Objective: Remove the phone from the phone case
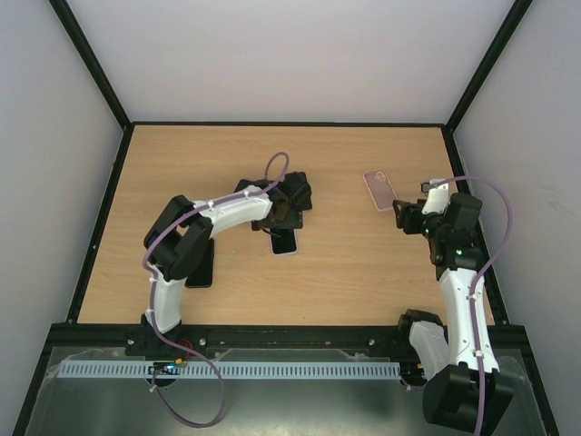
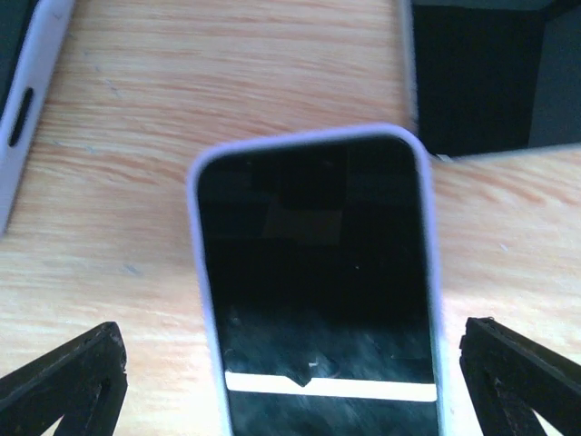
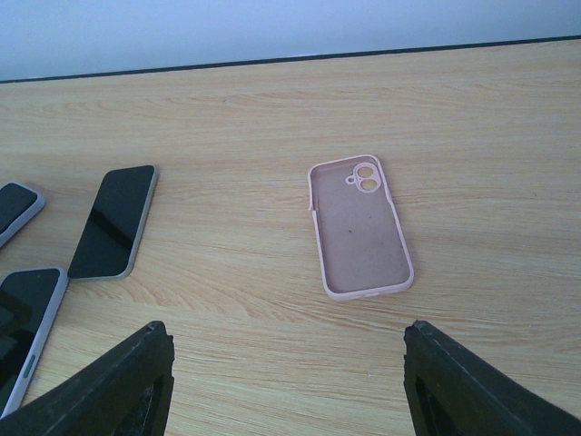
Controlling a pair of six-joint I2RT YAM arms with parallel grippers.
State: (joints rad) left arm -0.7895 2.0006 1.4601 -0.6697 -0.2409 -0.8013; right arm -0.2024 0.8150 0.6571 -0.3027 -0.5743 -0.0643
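Note:
A phone (image 2: 313,272) with a dark screen and a pale lilac rim lies flat on the wooden table, screen up. My left gripper (image 2: 295,381) hangs just above its near end, open, with one finger on each side and neither touching it. From above, the same phone (image 1: 285,242) pokes out below the left gripper (image 1: 283,213). An empty pink phone case (image 3: 360,227) lies inside up, its camera cutouts at the far end. My right gripper (image 3: 290,381) stands open a little short of it, holding nothing. The top view shows that case (image 1: 379,189) just beyond the right gripper (image 1: 406,216).
Other phones lie around: a white-edged one (image 2: 18,100), a dark one (image 2: 490,73), a dark grey one (image 3: 113,221), and a black one (image 1: 200,265) beside the left arm. Black frame rails (image 1: 281,123) and white walls bound the table.

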